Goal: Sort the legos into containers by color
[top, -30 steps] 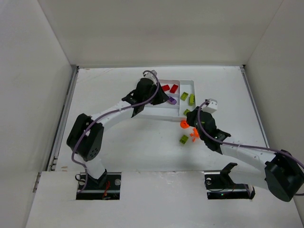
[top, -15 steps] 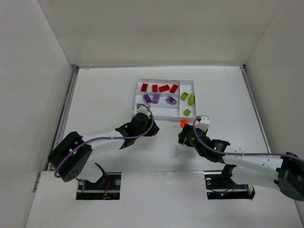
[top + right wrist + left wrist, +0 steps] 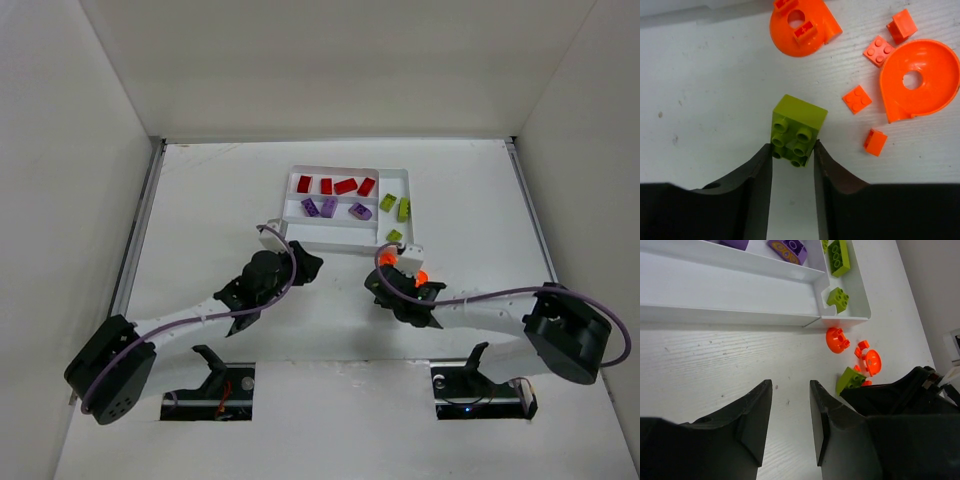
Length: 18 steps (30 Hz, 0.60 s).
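Finds both arms reaching in from the near edge of the table [image 3: 200, 210], wrists low over it. Closest on the right, sees the right gripper [image 3: 792, 149] pinched onto the near end of a yellow-green brick [image 3: 799, 125]: one fingertip pressed against each side, brick flat on the tabletop, studs facing sideways toward the gripper, hidden beneath the wrist in the overhead view. About level with it on the left, sees the left gripper [image 3: 790, 385] well above bare tabletop, jaws a narrow gap apart and gripping nothing, aimed toward the tray [image 3: 283, 205]. Just beyond the pinched brick, counts loose orange pieces [image 3: 920, 77] on the table: two round domed ones and four small square bits, none touching the brick, the farthest dome just beside the tray's near right corner without touching it. Farther back, finds the white tray lying flat, three long slots running left to right and one crosswise slot at the right end. Counts three purple bricks [image 3: 329, 208] in the middle long slot, four red bricks [image 3: 346, 186] in the farthest, and three yellow-green bricks [image 3: 404, 209] in the crosswise slot, one alone at its near end.
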Each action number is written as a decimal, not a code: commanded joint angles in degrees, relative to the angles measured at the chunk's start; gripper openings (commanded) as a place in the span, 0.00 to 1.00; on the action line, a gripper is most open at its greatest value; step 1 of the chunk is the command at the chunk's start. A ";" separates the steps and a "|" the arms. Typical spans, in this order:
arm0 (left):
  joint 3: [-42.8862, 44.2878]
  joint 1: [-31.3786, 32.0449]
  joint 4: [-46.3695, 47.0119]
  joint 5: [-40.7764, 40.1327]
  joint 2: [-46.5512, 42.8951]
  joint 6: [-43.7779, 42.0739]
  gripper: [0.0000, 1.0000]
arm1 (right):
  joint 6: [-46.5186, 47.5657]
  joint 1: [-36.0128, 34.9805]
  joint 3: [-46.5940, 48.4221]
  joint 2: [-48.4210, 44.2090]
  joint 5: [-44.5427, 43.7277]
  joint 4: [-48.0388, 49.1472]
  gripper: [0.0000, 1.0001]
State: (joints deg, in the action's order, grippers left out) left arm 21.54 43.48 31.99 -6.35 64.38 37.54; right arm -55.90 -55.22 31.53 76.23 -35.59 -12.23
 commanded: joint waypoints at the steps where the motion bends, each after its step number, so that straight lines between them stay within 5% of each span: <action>1: -1.06 -0.64 4.93 -0.24 -0.75 -0.19 0.33 | -1.32 -0.54 5.11 2.34 -4.04 -2.18 0.28; 7: -1.59 0.24 6.68 -0.33 0.22 0.78 0.35 | 4.55 -1.08 10.39 -1.60 -6.15 -3.51 0.26; 13: -1.76 -0.02 8.00 0.02 1.89 1.66 0.36 | 20.64 14.47 15.40 0.93 -1.95 7.55 0.27; 18: -2.20 0.06 8.27 -0.50 1.54 1.48 0.37 | 26.27 20.63 20.66 8.48 1.05 14.07 0.28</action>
State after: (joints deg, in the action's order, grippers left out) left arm 20.05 43.66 36.32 -6.33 66.28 39.00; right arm -36.38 -36.16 48.03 81.03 -37.01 -4.80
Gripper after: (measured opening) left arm 0.364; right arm 0.397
